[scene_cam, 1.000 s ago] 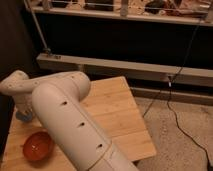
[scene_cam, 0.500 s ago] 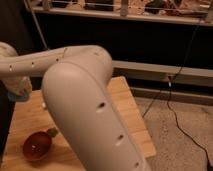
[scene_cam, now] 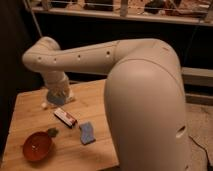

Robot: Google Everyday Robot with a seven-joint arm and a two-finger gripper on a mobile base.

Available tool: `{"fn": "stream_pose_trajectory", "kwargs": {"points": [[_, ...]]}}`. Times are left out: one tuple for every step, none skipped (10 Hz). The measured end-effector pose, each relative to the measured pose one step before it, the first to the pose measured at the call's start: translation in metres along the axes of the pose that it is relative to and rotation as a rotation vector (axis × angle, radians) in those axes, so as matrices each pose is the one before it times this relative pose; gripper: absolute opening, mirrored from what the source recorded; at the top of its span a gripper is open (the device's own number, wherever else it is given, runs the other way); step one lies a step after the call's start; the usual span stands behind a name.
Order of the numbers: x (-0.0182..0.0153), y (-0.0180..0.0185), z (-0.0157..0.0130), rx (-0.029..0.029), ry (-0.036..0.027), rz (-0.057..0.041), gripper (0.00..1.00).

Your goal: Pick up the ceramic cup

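The ceramic cup cannot be made out; it may be hidden by the end of my arm. My gripper hangs straight down from the white wrist and is high above the table, with or without the cup; I cannot tell which. My big white arm fills the right half of the view and reaches left across the table.
A red-orange bowl sits at the front left. A flat blue sponge-like block lies mid-table, with a red-and-white packet behind it and a small green item by the bowl. A dark shelf unit stands behind.
The arm has swung so that its wrist now points down at the back left of the table. The packet and the blue block, hidden before, now show.
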Motion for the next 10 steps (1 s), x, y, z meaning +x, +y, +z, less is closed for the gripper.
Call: {"fn": "stream_pose_trajectory", "kwargs": {"points": [[-0.00083,-0.00657,0.01146,-0.03604,0.01153,0.02051,0.13],[-0.00771,-0.00512,0.01114,-0.04129,-0.00228,0.00830,0.13],[-0.01005,-0.00228,0.00543,-0.02443,-0.01326,-0.01091,0.13],[-0.00748,-0.00272,0.00272,-0.00614,-0.01033,-0.01722,0.13],[-0.00514,-0.00133,0.00096,0.00240,-0.00732,-0.02049,0.13],[-0.00295,-0.00063,0.00079,0.00674,-0.00372,-0.01259,0.13],[-0.00190,-0.00001,0.00033,0.00677,0.00048,-0.01049,0.13],[-0.00146,-0.00096,-0.00014,0.00468,-0.00251,-0.00361,0.13],[-0.00141,-0.00171,-0.00111,0.00357,-0.00424,0.00006,0.13],[-0.00106,-0.00140,-0.00132,-0.00107,-0.00577,0.00277,0.13]]}}
